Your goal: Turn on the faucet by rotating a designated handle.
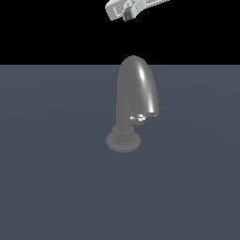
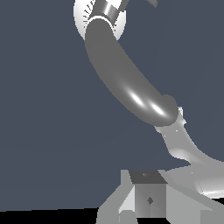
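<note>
The dull grey faucet [image 1: 136,91] stands upright in the middle of the exterior view, its thick arched spout hooking toward that view's right over a ribbed column and round base. The handle [image 1: 139,117] is a tiny bright silvery stub at the neck, just under the spout's end. My gripper [image 1: 126,16] hangs high above the faucet, apart from it, fingers together and holding nothing. In the wrist view I look down on the faucet [image 2: 127,83], a bright silvery piece, the handle [image 2: 178,133], by the spout's end, and my gripper [image 2: 164,197] at the edge.
The faucet stands on a flat dark blue-grey surface [image 1: 56,178] that fills the lower part of the exterior view. Black background lies beyond its far edge. No other objects show.
</note>
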Controlling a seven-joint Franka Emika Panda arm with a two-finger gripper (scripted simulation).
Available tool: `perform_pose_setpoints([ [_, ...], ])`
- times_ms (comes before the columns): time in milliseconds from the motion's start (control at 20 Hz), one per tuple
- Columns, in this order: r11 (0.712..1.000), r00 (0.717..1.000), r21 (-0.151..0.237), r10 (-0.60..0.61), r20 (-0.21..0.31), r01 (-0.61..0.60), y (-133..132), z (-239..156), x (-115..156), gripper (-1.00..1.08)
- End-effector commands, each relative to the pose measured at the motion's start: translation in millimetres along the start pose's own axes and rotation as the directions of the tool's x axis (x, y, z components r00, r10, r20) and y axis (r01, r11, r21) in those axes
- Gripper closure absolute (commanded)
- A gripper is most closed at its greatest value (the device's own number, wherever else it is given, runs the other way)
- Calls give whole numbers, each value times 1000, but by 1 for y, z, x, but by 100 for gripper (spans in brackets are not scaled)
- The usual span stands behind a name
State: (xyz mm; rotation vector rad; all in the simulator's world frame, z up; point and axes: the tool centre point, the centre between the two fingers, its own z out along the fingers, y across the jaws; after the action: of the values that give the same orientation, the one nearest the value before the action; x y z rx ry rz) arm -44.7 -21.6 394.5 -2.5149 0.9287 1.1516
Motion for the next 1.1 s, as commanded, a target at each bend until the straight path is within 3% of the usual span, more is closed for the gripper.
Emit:
perform_pose_setpoints([
  [0, 999, 998, 14, 38, 51, -39, -3, -1, 14, 108],
  [450, 980, 953, 51, 173, 247, -191, -8, 3, 69, 108],
  [750, 953, 891, 60, 253, 377, -296, -7, 12, 106, 108],
  [1050, 919, 811, 54, 316, 492, -391, -4, 23, 139, 108],
])
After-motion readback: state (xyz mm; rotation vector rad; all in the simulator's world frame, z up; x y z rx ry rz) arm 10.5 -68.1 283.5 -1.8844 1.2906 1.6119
